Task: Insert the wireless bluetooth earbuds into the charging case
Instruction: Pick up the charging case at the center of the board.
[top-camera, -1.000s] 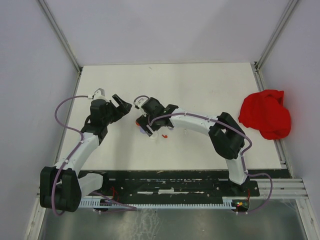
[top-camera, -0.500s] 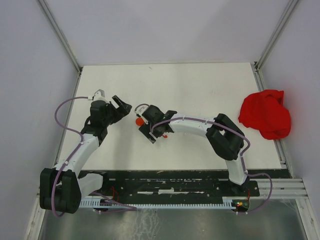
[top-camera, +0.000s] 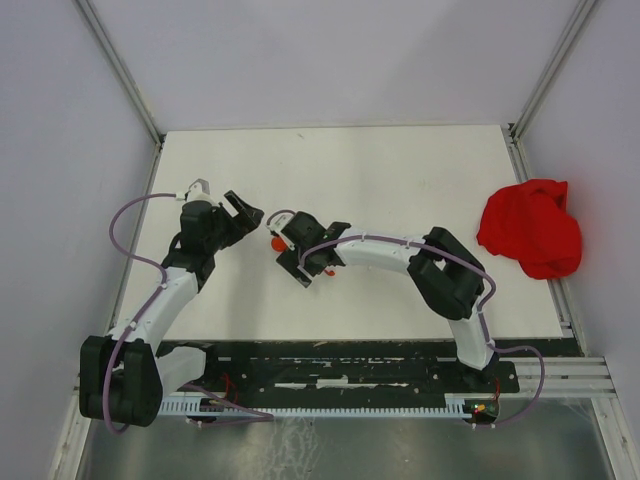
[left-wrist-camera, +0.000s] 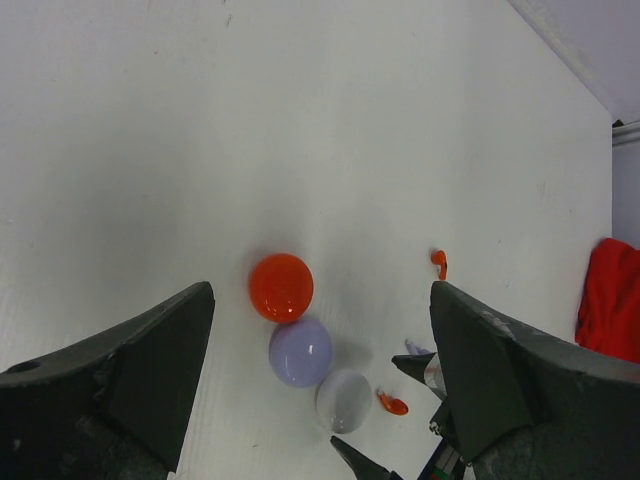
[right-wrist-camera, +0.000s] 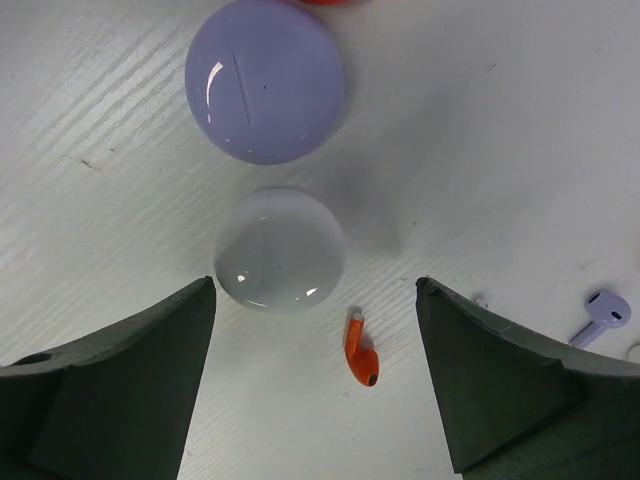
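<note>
Between the wide-spread fingers of the right gripper (right-wrist-camera: 312, 287), which holds nothing, lies the white case (right-wrist-camera: 280, 250), a round disc with a seam across its closed lid. Just beside it, on the side nearer the wrist, a red earbud (right-wrist-camera: 360, 352) lies flat on the table (right-wrist-camera: 480, 150), not touching the case. Beyond the white case sits the purple case (right-wrist-camera: 265, 80), also shut, and out past the right-hand finger lies a purple earbud (right-wrist-camera: 600, 315).

The left gripper (left-wrist-camera: 320, 290) hangs to the left, its jaws just as wide and just as empty. It looks down on the three discs close together in a row, the red case (left-wrist-camera: 281, 287) at the far end, with a second red earbud (left-wrist-camera: 439, 262) well apart from them. A red cloth (top-camera: 530, 228) lies at the table's right edge, far from the work.

My reading is that no earbud is in a case yet and the step in hand is handling a case — most likely the white one under the right gripper. That calls for centring the fingers over the white disc rather than the tiny flat earbud, then closing narrower. Every lid I can see looks shut, so a case — the white one, I judge — must be opened before anything goes in.
</note>
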